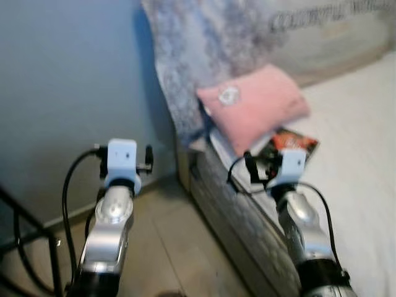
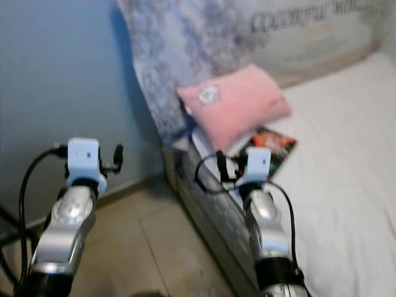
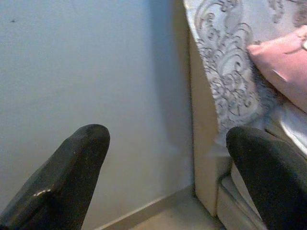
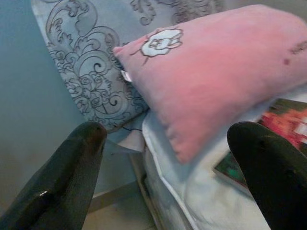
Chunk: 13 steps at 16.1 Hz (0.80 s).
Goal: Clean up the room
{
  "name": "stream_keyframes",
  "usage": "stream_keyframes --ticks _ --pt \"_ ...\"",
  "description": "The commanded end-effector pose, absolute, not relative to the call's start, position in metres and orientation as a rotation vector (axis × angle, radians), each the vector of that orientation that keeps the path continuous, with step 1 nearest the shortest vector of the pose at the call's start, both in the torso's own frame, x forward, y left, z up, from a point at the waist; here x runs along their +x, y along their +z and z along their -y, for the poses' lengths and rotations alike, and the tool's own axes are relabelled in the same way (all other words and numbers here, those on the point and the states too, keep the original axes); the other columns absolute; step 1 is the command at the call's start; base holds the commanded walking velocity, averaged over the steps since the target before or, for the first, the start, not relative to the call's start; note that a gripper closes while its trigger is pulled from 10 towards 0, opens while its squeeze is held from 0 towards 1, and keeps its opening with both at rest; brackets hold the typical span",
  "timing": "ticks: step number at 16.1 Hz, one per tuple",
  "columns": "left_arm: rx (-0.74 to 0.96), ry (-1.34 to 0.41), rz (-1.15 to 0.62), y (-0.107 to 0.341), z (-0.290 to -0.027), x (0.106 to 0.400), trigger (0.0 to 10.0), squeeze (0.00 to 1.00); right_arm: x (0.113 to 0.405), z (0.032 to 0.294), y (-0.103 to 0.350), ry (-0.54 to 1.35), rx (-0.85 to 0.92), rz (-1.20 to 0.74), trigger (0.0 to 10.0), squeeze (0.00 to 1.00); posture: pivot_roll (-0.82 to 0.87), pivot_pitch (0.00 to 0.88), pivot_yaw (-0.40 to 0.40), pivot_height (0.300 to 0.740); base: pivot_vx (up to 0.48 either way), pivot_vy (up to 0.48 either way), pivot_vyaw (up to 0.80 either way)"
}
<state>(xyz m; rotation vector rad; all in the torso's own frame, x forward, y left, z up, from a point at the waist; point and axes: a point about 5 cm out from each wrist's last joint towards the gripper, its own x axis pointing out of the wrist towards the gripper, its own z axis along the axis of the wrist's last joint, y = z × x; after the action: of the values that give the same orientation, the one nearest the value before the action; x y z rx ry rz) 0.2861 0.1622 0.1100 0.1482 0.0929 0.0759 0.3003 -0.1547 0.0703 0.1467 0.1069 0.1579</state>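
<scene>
At the head corner of the bed (image 1: 365,154), a pink pillow (image 1: 253,106) leans against the patterned headboard (image 1: 185,68), its lower edge resting on the white-sheeted mattress (image 4: 192,191). A red-and-black magazine (image 1: 291,145) lies on the sheet at the pink pillow's 5 o'clock, just beside it. The right gripper (image 4: 165,177) hovers just short of the pink pillow, which sits at its 12 o'clock; the fingers (image 4: 72,167) are spread wide and hold nothing. The left gripper (image 3: 165,182), also wide apart and empty, faces the blue wall (image 1: 68,80) beside the bed, over the tiled floor (image 1: 179,247), the pillow at its 2 o'clock.
</scene>
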Motion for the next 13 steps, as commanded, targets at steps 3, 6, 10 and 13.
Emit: stream_keyframes --ticks 3,6,10,13 --pt "0.129 0.063 -0.089 0.1116 -0.1547 0.2901 10.0 0.00 0.3003 0.1628 0.0684 0.139 0.145 -0.104 10.0 0.03 -0.01 0.000 0.009 0.740 0.264 0.000 0.57" --pt "0.128 0.060 -0.093 0.1105 -0.1537 0.2887 10.0 0.00 0.2990 0.1635 0.0670 0.144 0.145 -0.104 10.0 0.05 -0.02 0.000 0.013 0.740 0.000 0.000 0.55" --pt "0.149 0.054 -0.101 0.1094 -0.1559 0.2865 10.0 0.00 0.2942 0.1640 0.0615 0.123 0.155 -0.120 10.0 0.05 -0.02 0.000 0.024 0.740 0.000 0.000 0.52" --pt "0.157 0.037 -0.072 0.1137 -0.1551 0.2856 10.0 0.00 0.2925 0.1650 0.0603 0.110 0.172 -0.113 10.0 0.01 -0.02 0.000 0.033 0.740 0.244 0.000 0.17"
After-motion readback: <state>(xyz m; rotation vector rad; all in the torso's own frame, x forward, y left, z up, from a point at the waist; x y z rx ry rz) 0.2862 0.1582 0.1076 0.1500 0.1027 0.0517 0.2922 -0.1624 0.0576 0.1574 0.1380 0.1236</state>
